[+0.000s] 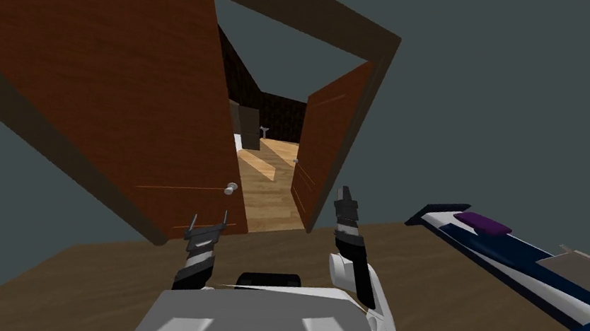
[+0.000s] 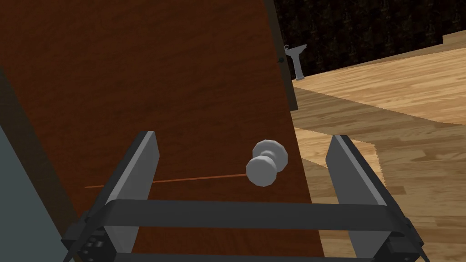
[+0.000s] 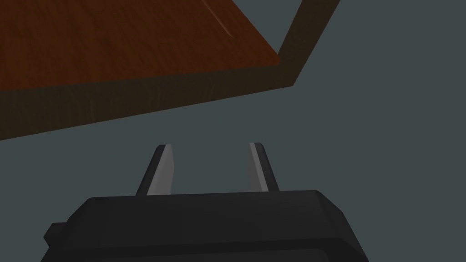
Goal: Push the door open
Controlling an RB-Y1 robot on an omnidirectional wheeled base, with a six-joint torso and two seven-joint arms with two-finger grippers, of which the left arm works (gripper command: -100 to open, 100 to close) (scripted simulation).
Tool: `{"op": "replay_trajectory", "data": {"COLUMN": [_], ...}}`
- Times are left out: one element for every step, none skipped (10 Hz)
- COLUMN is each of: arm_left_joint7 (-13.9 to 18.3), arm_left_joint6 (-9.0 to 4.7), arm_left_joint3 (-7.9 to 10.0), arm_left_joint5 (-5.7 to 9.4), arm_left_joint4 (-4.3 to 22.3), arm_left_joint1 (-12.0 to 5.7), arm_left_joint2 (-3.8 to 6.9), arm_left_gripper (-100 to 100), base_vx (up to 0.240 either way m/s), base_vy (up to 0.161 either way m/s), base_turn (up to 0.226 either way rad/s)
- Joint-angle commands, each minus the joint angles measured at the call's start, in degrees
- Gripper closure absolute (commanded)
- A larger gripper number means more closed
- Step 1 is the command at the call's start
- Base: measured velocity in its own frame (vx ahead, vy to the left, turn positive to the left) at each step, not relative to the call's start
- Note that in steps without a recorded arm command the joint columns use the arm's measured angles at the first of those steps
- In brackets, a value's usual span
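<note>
A brown wooden double door stands in a dark frame (image 1: 383, 79). The left leaf (image 1: 107, 64) carries a round grey knob (image 2: 266, 163) near its free edge. The right leaf (image 1: 323, 149) is swung inward, and a gap between the leaves shows a room with a light wooden floor (image 1: 269, 185). My left gripper (image 2: 242, 136) is open just short of the left leaf, with the knob between its fingers and apart from them. In the head view it (image 1: 209, 218) sits below the knob (image 1: 231, 188). My right gripper (image 1: 345, 193) is raised beside the right leaf, open and empty (image 3: 210, 145).
A dark blue and white object with a purple pad (image 1: 482, 224) lies to the right. Through the gap stand a grey pedestal sink (image 2: 296, 59) and a dark cabinet (image 1: 249, 125). Grey walls flank the door frame.
</note>
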Motion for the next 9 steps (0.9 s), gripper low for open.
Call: {"op": "replay_trajectory", "data": {"arm_left_joint7": [1.47, 2.33, 3.15, 4.80, 5.62, 6.44, 7.93, 8.67, 9.42], "arm_left_joint6": [-1.12, -1.64, -2.14, -3.13, -3.62, -4.12, -5.01, -5.46, -5.91], "arm_left_joint3": [-0.28, -0.53, -0.77, -1.25, -1.49, -1.73, -2.16, -2.38, -2.60], "arm_left_joint5": [1.24, 2.17, 3.06, 4.84, 5.73, 6.61, 8.22, 9.02, 9.83], "arm_left_joint4": [2.14, 3.24, 4.29, 6.39, 7.44, 8.49, 10.39, 11.34, 12.29], "arm_left_joint1": [-0.14, -0.07, 0.00, 0.14, 0.20, 0.27, 0.39, 0.46, 0.52], "arm_left_joint2": [0.23, 0.31, 0.37, 0.50, 0.56, 0.62, 0.71, 0.75, 0.80], "arm_left_gripper": [-100, -100, -100, -100, -100, -100, -100, -100, -100], "base_vx": [0.016, 0.023, 0.040, 0.046, 0.042, 0.036, 0.039, 0.024, 0.006], "base_vy": [0.089, 0.086, 0.099, 0.145, 0.151, 0.117, 0.135, 0.170, 0.128], "base_turn": [-0.096, -0.181, -0.229, -0.382, -0.251, -0.180, -0.353, -0.260, -0.198]}}
